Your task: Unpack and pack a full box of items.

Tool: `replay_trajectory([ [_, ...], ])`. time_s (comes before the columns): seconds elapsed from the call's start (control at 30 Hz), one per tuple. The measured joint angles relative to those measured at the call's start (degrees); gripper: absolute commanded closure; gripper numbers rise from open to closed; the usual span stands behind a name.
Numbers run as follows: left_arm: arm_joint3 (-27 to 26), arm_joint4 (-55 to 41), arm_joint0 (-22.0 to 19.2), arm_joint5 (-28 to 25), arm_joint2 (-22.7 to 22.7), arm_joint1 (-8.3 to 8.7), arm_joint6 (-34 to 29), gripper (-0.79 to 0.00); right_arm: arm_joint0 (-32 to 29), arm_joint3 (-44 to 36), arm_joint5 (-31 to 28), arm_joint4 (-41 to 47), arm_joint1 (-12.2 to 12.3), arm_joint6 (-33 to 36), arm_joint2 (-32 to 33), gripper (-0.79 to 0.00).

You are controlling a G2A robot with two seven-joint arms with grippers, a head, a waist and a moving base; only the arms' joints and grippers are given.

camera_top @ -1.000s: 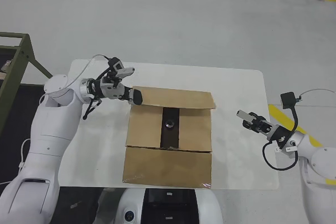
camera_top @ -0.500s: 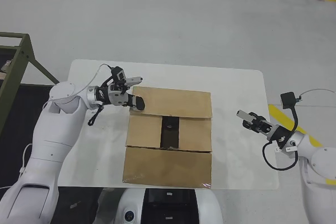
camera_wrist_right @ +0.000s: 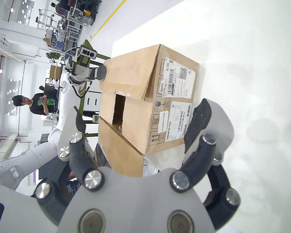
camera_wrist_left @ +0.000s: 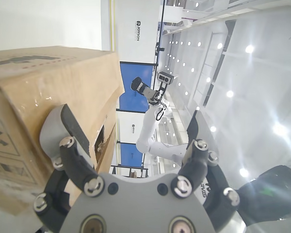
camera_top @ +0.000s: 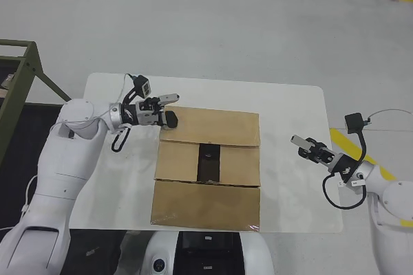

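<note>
showing dark slot (camera_top: 208, 161), box (camera_top: 206, 196) contents hidden — l gripper (camera_top: 173, 108), r gripper (camera_top: 297, 146) fingers spread.

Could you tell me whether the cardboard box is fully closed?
Not fully: the cardboard box has its far and side flaps folded over, but a dark gap shows at the middle of the top.

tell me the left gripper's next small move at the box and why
Probably press the far flap down flat: in the right wrist view it sits tilted above the box, and the open left gripper rests at its corner.
</note>
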Motion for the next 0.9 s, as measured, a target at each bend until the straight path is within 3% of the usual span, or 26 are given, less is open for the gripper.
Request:
replay_trajectory([
  [0.27, -0.4, 1.9, -1.3, -5.0, 0.7, 0.23, -3.3, -0.785, 0.0, 0.0, 0.0, 0.0, 0.0, 0.0, 0.0, -0.785],
  [0.67, 2.7, 6.6, -4.9, -6.1, 2.9, 0.73, -9.9, -0.785, 0.0, 0.0, 0.0, 0.0, 0.0, 0.0, 0.0, -0.785],
  [0.9, 3.8, 6.7, -5.9, -6.3, 3.6, 0.74, -10.5, -0.785, 0.0, 0.0, 0.0, 0.0, 0.0, 0.0, 0.0, -0.785],
])
